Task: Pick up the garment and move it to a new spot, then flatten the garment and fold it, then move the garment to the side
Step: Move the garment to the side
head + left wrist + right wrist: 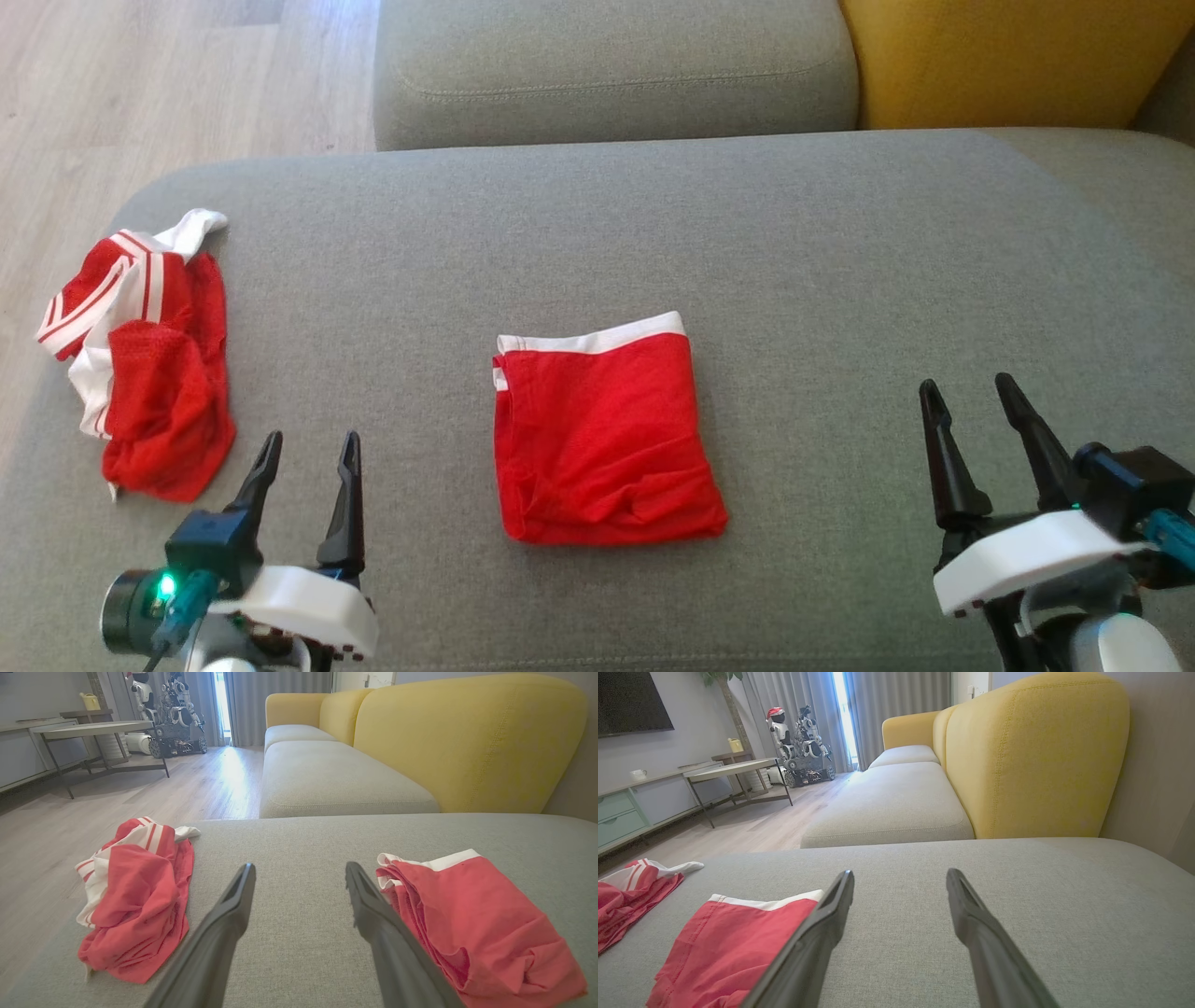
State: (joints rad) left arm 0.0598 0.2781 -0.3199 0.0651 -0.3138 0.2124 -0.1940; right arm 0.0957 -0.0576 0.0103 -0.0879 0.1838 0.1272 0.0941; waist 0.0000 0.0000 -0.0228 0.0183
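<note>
Lying flat at ctr of the head view, the folded red garment [602,434] sits on the grey sofa seat [653,233]. It's roughly square, w/ a white waistband along its top edge and creases twd its btm edge.

L fingers [345,504] rise from the lower left of that frame, spread apart & holding nothing, tips over bare seat fabric. They stand btwn the folded piece and a crumpled red-and-white garment [140,355] heaped at the left edge of the frame, near the seat's edge. R fingers [945,457] rise from the lower right, likewise spread wide & empty, well apart from the folded piece. A yellow backrest [1008,56] shows at upper right, wood floor [140,84] at upper left.

L wrist view: L fingers [224,933] come up from btm ctr, parted. The folded red garment [481,924] is at lower right, its stacked layers showing along its left side, the right-hand finger crossing in front of that side. The crumpled red-and-white garment [135,905] is at mid-left, the yellow backrest [467,742] at upper right.

R wrist view: R fingers [985,942] parted, from btm ctr. The folded red garment [733,947] is at lower left, partly behind the left-hand finger. The crumpled red-and-white garment [626,900] is at the left edge, further back.
</note>
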